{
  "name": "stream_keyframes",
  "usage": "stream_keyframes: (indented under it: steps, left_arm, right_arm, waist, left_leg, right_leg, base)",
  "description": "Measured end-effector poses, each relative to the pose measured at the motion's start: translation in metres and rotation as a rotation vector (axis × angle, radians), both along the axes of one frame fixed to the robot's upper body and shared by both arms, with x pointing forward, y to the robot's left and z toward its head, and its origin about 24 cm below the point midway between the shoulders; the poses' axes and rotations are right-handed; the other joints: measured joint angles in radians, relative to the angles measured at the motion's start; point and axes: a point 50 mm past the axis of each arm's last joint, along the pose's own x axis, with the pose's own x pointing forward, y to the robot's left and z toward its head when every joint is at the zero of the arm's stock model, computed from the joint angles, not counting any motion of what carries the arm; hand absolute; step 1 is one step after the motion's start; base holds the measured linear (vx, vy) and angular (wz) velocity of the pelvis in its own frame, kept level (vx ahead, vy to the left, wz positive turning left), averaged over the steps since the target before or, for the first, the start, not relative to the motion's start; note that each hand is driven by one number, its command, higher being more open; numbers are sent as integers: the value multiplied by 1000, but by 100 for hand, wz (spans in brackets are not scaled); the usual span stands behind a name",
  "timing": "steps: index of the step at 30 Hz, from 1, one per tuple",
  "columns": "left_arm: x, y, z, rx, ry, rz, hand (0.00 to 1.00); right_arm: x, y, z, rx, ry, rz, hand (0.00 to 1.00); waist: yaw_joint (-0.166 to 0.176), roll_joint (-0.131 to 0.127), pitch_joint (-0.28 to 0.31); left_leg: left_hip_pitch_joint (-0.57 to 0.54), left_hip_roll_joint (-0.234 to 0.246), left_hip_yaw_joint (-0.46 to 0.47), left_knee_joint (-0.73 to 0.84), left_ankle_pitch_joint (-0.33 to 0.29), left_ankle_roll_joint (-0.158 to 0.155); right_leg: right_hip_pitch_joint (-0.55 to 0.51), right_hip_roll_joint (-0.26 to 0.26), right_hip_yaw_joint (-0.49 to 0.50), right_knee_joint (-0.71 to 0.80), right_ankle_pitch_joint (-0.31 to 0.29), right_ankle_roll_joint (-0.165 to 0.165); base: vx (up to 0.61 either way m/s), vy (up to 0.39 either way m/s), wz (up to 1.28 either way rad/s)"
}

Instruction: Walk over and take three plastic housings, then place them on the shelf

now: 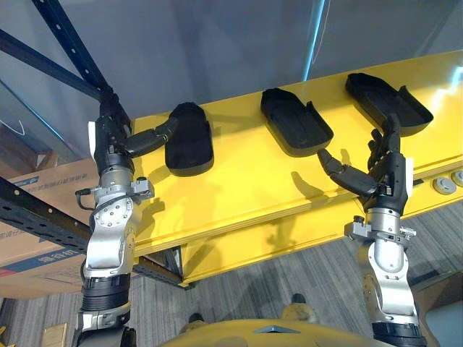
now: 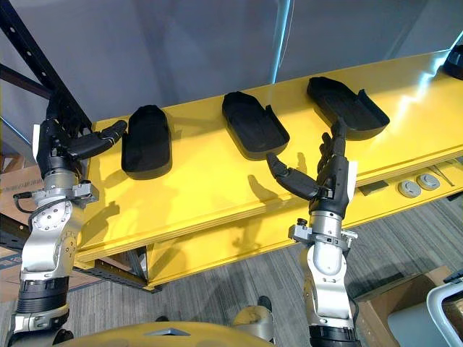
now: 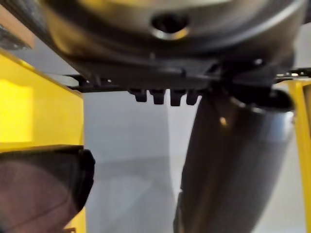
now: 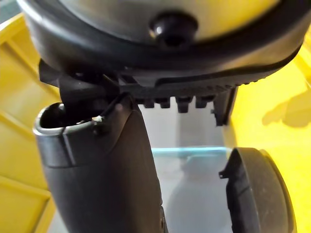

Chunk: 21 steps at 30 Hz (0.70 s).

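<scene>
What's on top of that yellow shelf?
On the yellow shelf: left housing, middle housing, right housing, all black, plus a dark object cut off at the edge. The left housing lies open side up, showing its inside.

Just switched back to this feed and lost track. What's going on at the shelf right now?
Three black plastic housings lie in a row on the yellow shelf: the left housing, the middle housing and the right housing. Neither hand holds anything. The left hand is open beside the left housing, thumb reaching its edge; contact cannot be told. The right hand is open, fingers straight, in front of the shelf, between the middle and right housings. All three look placed.
</scene>
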Motion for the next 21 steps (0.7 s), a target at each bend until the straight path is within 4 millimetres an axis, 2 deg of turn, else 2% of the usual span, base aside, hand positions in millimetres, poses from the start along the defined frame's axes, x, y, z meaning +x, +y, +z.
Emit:
stream_keyframes:
  steps: [4, 8, 12, 17, 21]
  left_arm:
    - [-13, -6, 4, -13, -60, -72, 100]
    - [-15, -16, 8, -57, -126, -166, 100]
    - [-30, -26, 5, -76, -156, -243, 100]
    - [-34, -28, 1, -92, -168, -273, 100]
    - [-37, -29, 3, -102, -202, -295, 100]
  right_arm:
    - [2, -13, -14, 11, 76, 6, 100]
    - [4, -24, -28, -38, 170, 27, 100]
    - [16, -38, -28, -58, 198, 24, 100]
    - [26, -51, -24, -95, 211, 34, 100]
    - [31, -57, -26, -98, 232, 35, 100]
  waist:
    - [5, -16, -12]
    - [26, -25, -17]
    - [27, -27, -18]
    - [33, -34, -19]
    - [52, -40, -19]
  left_leg:
    - [-3, 0, -3, 0, 0, 0]
    - [-10, 0, -16, 0, 1, -1]
    - [-25, 1, -40, 0, 5, -3]
    - [-36, 2, -58, 0, 12, -3]
    - [-38, 2, -63, -1, 15, -2]
  right_leg:
    - [4, 0, -6, -6, 1, 0]
    - [4, 0, -13, -6, 1, 0]
    - [8, 0, -39, -6, 1, 0]
    - [14, 0, -58, -6, 1, -1]
    - [17, 0, -63, -6, 0, -2]
  base:
    - [6, 10, 3]
    - [15, 15, 8]
    - [12, 6, 15]
    - [-6, 7, 12]
    - [-11, 6, 3]
